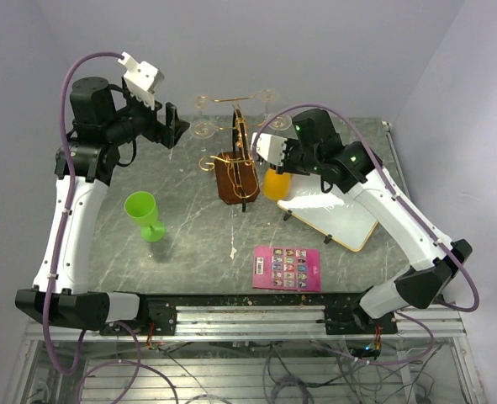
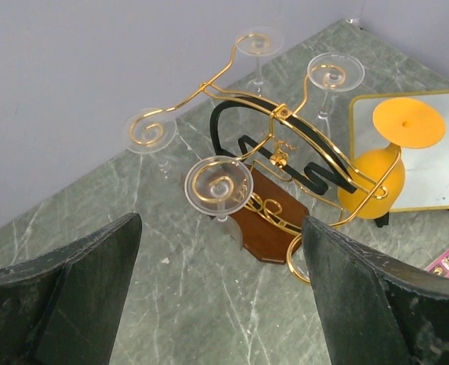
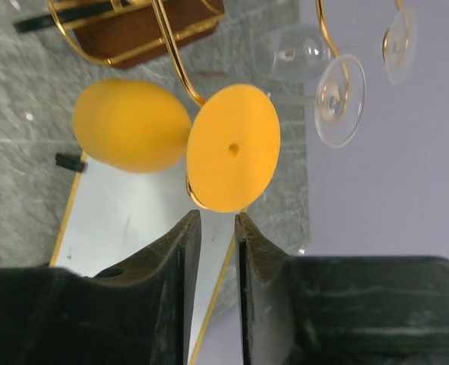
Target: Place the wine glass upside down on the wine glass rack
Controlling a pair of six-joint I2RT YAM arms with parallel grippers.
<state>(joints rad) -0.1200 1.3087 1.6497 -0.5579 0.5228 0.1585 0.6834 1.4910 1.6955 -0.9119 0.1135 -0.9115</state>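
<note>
Right arm, entry at the wine glass rack [image 1: 237, 172].

- Task item: the orange wine glass [image 1: 275, 183] hangs on the rack's right side, foot up and bowl down. Its stem sits in a low scroll arm of the gold wire.
- My right gripper [image 3: 217, 220]: fingers stand a narrow slit apart with nothing between them. The whiteboard [image 1: 332, 215] shows through the slit.
- Key relation: the orange foot disc [image 3: 233, 148] lies just beyond my fingertips, on the rack side. From the wrist I cannot tell whether rim and fingertips touch or are barely apart.
- Long axis: runs from the foot at my fingertips to the bowl [image 3: 131, 125], which is nearer the rack's wooden base.
- Left gripper [image 1: 174, 126]: well off the rack's left side, spread wide, holding nothing. My arm is much the nearer.
- Judgement: the coming move is a grip on the foot disc.

Views compared:
- Left wrist view: shows the glass [image 2: 372, 186] from across the rack, slightly tilted, wire passing under the foot. My own camera hides that seat behind the disc.
- Top view: shows my arm reaching in from the rack's right, but not the jaw gap.
- Clear glasses [image 2: 218, 186] occupy other scrolls.
</note>
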